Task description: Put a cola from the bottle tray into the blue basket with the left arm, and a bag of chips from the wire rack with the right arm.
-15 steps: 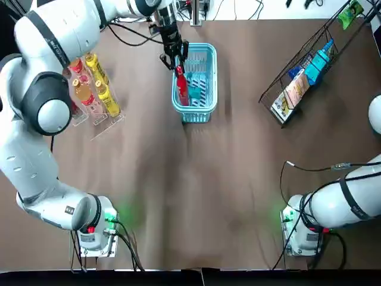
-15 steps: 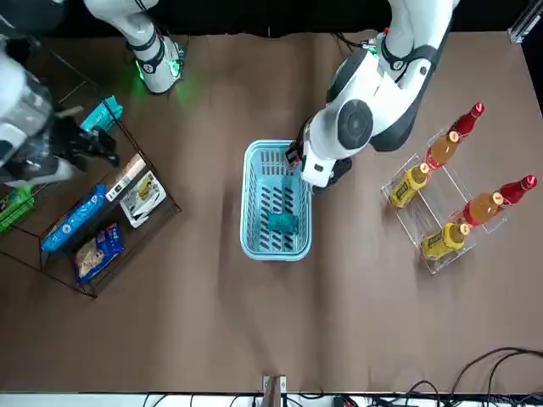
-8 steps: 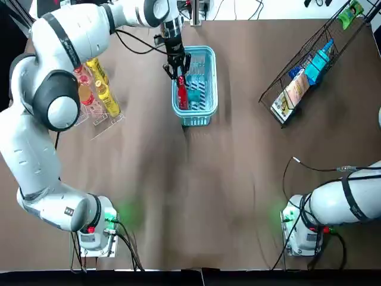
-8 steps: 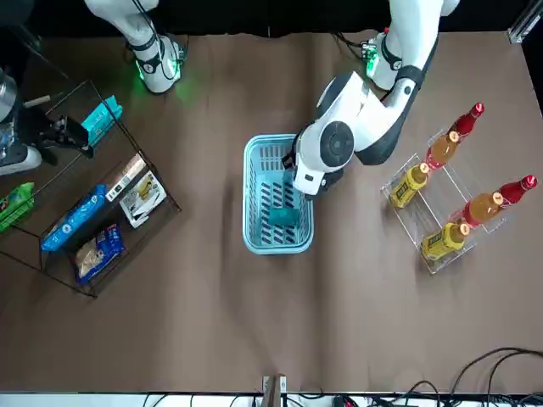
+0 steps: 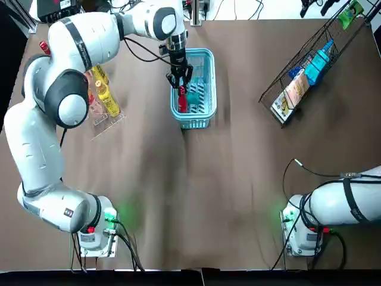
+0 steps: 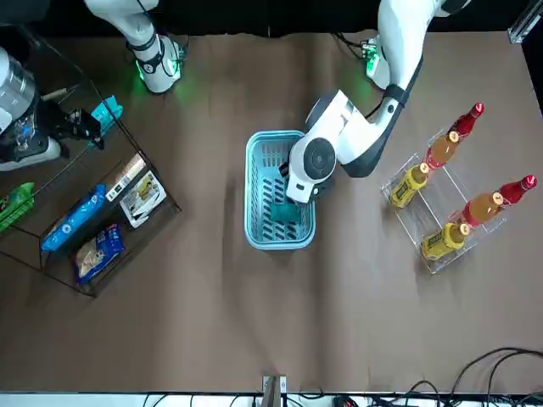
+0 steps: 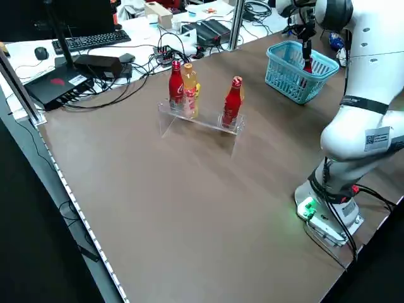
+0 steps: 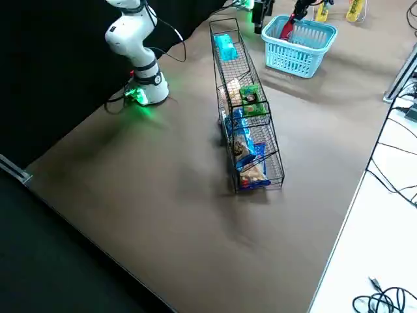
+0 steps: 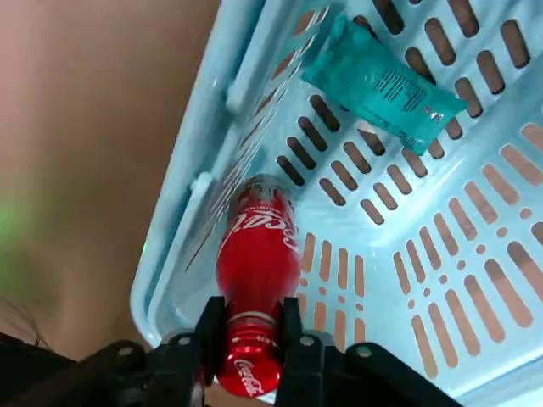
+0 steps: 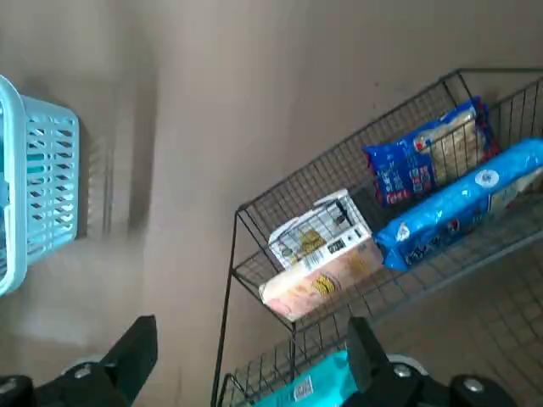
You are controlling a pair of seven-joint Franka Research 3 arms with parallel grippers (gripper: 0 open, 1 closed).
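My left gripper (image 5: 180,82) reaches down into the blue basket (image 5: 207,57) and is shut on the neck of a red cola bottle (image 9: 254,254). The bottle hangs tilted against the basket's wall near a corner. A teal chip bag (image 9: 382,80) lies on the basket floor beside it. The bottle tray (image 6: 450,203) holds two more red colas and several yellow bottles. My right gripper (image 6: 83,125) hovers open and empty by the wire rack (image 6: 85,212), which carries blue, teal and white snack bags (image 10: 433,161).
Both arm bases with green lights stand at the robot's edge of the brown table (image 5: 226,179). Cables trail near the right base (image 5: 309,170). A keyboard and boxes sit on the desk beyond the table (image 7: 88,41).
My left gripper has lowered the cola deeper into the basket. The right gripper has shifted a little beside the rack's upper end.
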